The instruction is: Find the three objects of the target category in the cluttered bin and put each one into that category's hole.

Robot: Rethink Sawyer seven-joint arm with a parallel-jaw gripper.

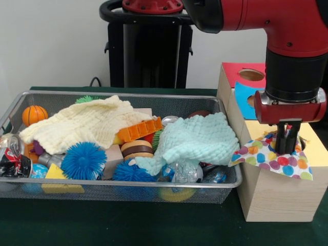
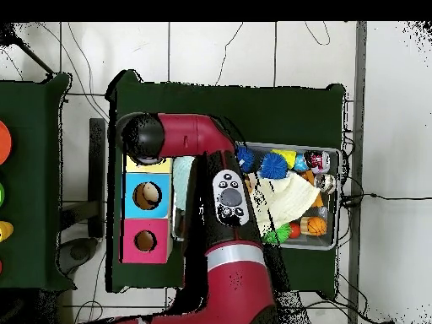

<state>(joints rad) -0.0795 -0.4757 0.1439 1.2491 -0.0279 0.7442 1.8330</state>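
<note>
A polka-dot cloth (image 1: 271,156) lies spread over the yellow top of the wooden box (image 1: 279,197), one corner hanging over the box's edge toward the bin. The hand (image 1: 287,145) comes straight down onto it, its dark fingers pressed close together on the cloth right at the yellow section's hole (image 1: 303,145), which is mostly hidden behind them; I can't quite tell how much fabric they are pinching, but they are closed on it.

Behind the yellow section the box has a blue section with its own hole (image 2: 147,196) and a red section with another hole (image 1: 251,75). From above, the red arm (image 2: 221,190) covers most of the yellow end.

Just beside the box sits the wire mesh bin (image 1: 15,107) on the dark green worktop (image 1: 128,223). Two more cloths lie in it: a pale yellow cloth (image 1: 84,123) draped across the left and middle of the heap, and a mint-green cloth (image 1: 197,141) bunched up at the right end near the box. Around and under them are a spiky blue ball (image 1: 83,160), a second spiky blue ball (image 1: 132,171) at the front, a small basketball (image 1: 34,114) in the back left corner, an orange plastic piece (image 1: 139,129), a crushed drink can (image 1: 13,156) against the left wall and a yellow block (image 1: 60,179) at the front.
</note>
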